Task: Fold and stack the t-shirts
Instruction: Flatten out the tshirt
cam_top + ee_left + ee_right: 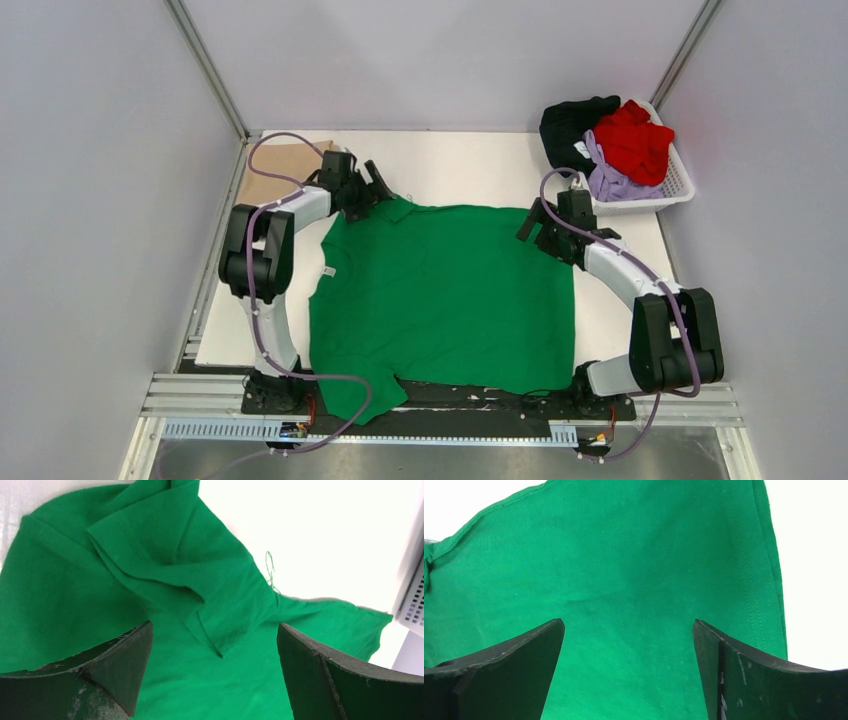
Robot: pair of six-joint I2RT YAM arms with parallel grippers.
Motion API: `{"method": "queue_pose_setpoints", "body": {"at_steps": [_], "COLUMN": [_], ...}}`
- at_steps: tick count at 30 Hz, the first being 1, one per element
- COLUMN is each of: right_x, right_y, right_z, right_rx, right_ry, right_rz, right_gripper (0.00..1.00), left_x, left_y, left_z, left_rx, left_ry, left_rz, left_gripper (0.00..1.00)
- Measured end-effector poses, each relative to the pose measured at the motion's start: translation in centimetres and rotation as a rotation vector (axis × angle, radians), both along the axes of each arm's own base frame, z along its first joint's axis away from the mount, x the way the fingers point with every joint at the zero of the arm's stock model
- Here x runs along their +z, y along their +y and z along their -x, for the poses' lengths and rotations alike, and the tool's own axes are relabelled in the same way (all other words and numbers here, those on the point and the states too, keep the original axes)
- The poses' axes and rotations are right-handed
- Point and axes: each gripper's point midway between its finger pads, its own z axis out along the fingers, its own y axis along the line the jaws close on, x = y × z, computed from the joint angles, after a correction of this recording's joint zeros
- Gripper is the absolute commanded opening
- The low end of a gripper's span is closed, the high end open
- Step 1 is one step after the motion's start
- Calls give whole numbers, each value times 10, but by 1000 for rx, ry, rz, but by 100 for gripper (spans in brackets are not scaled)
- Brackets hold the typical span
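Observation:
A bright green t-shirt [445, 300] lies spread flat over the middle of the white table, one sleeve hanging over the near edge. My left gripper [378, 190] is open at its far-left corner, above a crumpled sleeve [170, 565]; it holds nothing. My right gripper [535, 222] is open over the far-right corner, above flat green cloth with a stitched hem [754, 580]. A tan t-shirt [280, 170] lies folded at the far left. Black [570, 125], red [635, 140] and lavender [612, 180] shirts sit in the basket.
A white plastic basket [680, 185] stands at the far right corner, also at the right edge of the left wrist view [412, 607]. Grey walls enclose the table on three sides. A metal rail [440, 405] runs along the near edge.

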Motion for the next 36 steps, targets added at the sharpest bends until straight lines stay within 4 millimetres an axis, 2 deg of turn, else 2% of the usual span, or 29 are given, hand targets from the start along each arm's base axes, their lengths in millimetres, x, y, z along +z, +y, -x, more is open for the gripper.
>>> {"method": "queue_pose_setpoints", "body": {"at_steps": [3, 8, 15, 32, 36], "right_x": [0, 0, -5, -12, -16], "right_y": [0, 0, 1, 0, -3], "right_z": [1, 2, 3, 5, 4], "right_rx": [5, 8, 10, 12, 4], "right_ry": [-1, 0, 15, 35, 41], "right_rz": [0, 1, 1, 5, 22], "right_gripper": [100, 100, 100, 100, 100], "left_x": [-9, -7, -4, 14, 21], "left_y": [-2, -10, -20, -47, -62], "left_z": [-6, -25, -31, -66, -80], "left_rx": [16, 31, 44, 30, 14], "left_ry": [8, -27, -37, -72, -94], "left_rz": [13, 58, 114, 200, 224], "left_gripper": [99, 97, 97, 95, 95]}}
